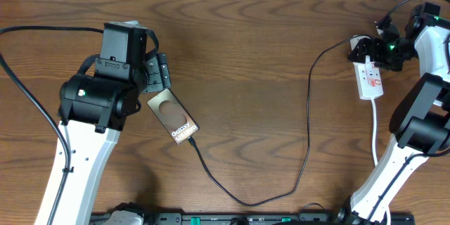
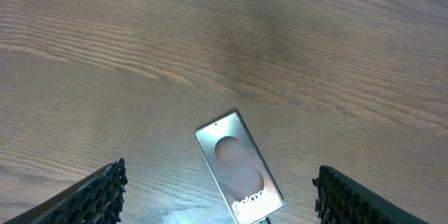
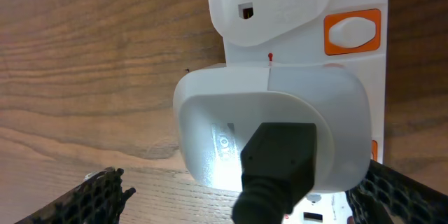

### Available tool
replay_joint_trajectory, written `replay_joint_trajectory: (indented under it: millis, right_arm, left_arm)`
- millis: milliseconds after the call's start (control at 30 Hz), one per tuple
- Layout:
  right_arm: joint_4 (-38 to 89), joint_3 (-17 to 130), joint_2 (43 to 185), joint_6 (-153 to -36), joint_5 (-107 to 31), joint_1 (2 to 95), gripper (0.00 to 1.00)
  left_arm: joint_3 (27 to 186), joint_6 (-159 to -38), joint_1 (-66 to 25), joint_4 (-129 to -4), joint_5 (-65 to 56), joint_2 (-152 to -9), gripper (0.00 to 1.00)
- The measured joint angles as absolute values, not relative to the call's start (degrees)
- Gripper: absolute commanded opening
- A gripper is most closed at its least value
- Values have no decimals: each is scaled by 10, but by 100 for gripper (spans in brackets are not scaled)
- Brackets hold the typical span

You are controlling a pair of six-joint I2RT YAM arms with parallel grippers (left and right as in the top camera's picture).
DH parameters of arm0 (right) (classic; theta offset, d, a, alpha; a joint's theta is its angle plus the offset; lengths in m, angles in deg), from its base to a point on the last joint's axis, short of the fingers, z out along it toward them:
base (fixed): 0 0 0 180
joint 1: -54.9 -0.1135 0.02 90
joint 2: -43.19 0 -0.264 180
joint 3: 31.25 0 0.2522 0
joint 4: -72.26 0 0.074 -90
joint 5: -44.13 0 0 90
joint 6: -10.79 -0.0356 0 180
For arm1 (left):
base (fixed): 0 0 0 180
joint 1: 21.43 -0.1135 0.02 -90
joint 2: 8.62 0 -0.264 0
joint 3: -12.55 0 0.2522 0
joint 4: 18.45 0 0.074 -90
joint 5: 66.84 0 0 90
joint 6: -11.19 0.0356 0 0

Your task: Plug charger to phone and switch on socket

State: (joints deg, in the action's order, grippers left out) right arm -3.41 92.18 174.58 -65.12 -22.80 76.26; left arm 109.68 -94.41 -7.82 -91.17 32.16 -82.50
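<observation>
- Two fingers (image 2: 94, 197) of the left gripper (image 2: 220, 176) stand wide apart with nothing clamped. The phone (image 2: 239, 169) lies flat on the table (image 2: 210, 35) between them, touching neither, its "Galaxy" end nearest the camera.
- Overhead, the charger (image 1: 307, 112) tip meets the phone's lettered end. Its cable loops toward the table's near edge, then climbs to the socket (image 1: 370, 79).
- The right gripper (image 3: 241, 182) is likewise spread, holding nothing, over a white adapter (image 3: 273, 112) seated in the socket, with a black plug (image 3: 280, 155) in the adapter's face.
- An orange switch (image 3: 353, 31) sits beyond the adapter.
</observation>
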Motion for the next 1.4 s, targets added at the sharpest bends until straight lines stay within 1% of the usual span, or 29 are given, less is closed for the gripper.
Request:
replay_joint_trajectory:
  millis: [167, 600, 1133, 1400]
  right_arm:
    - [-29, 920, 1746, -654, -226, 763, 95]
    - [4, 892, 1735, -658, -224, 763, 89]
    - [10, 887, 1733, -665, -236, 758, 89]
    - [61, 842, 1713, -676, -232, 757, 88]
  left_arm:
    - [1097, -944, -78, -912, 322, -825, 85]
    - [1097, -944, -78, -912, 322, -825, 85]
    - [1097, -944, -78, -912, 322, -825, 85]
    - [1097, -944, -78, -912, 322, -825, 85]
